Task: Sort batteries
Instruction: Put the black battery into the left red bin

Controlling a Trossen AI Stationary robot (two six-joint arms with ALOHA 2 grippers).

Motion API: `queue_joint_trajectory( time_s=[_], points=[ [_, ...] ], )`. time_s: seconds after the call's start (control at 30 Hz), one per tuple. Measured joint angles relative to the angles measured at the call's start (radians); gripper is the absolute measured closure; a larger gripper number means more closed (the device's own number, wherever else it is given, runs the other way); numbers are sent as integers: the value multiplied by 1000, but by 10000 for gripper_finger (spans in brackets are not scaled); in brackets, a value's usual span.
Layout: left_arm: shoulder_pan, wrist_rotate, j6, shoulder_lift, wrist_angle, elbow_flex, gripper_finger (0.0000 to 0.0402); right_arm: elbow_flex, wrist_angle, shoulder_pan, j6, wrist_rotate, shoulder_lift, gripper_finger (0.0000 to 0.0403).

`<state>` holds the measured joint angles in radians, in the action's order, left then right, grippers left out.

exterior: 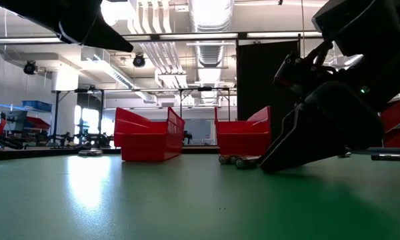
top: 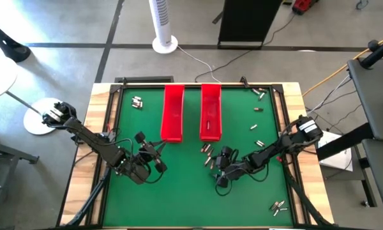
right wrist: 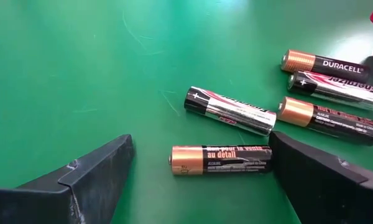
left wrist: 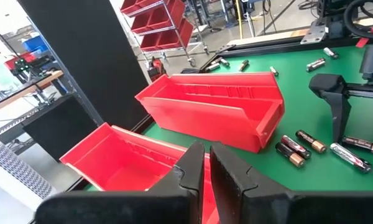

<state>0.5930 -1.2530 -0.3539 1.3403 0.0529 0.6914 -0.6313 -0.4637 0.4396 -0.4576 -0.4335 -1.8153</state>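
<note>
The green table (top: pixel 191 198) carried everything, framed by a wooden edge. 2 long red trays (top: pixel 172 113) (top: pixel 210 112) stood side by side on its far half, parallel and slightly apart.

The left arm reached in from the left side, and the left gripper (top: pixel 158 151) sat raised just in front of the near end of the left tray; in the left wrist view its fingers (left wrist: pixel 193 168) were pressed nearly together with nothing seen between them. The right arm came in from the right edge, and the right gripper (top: pixel 218 161) was low at the table just in front of the right tray, its fingers (right wrist: pixel 93 171) spread wide with 1 coppery-ended battery (right wrist: pixel 221 160) lying on the mat between them, its far end at or very near the other finger.

The batteries were scattered: a cluster (top: pixel 206 151) at the near end of the right tray beside the right gripper, a few (top: pixel 137 101) left of the left tray, several (top: pixel 258 92) along the right part of the table, and a few (top: pixel 278 206) near the front right corner. In the right wrist view, 4 more batteries (right wrist: pixel 230 110) lay just beyond the one between the fingers.
</note>
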Motion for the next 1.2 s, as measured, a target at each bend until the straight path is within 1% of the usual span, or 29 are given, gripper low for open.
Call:
queue_joint_trajectory(
  time_s=[0.23, 0.37, 0.6, 0.73, 0.9, 1.07, 1.13, 1.2],
  points=[
    [-3, 32, 4, 0, -10, 0, 393, -16, -6, 22, -4, 7, -3, 35],
    [-9, 94, 14, 0, -52, 0, 393, -31, -4, 28, 1, 20, -4, 35],
    [-32, 251, 135, 0, -211, 0, 393, -50, -7, 46, 5, 42, -5, 35],
    [-43, 276, 131, 0, -237, 0, 389, -56, -9, 55, 4, 42, -5, 35],
    [-46, 288, 102, 22, -262, 0, 357, -63, -7, 55, 11, 46, 13, 35],
    [-71, 312, 124, 95, -383, 0, 303, -64, -5, 55, 32, 36, 40, 35],
    [-83, 338, 147, 128, -407, 13, 282, -64, 12, 55, 37, 32, 56, 35],
    [-94, 396, 162, 162, -411, 41, 267, -64, 33, 55, 40, 29, 79, 35]
  ],
)
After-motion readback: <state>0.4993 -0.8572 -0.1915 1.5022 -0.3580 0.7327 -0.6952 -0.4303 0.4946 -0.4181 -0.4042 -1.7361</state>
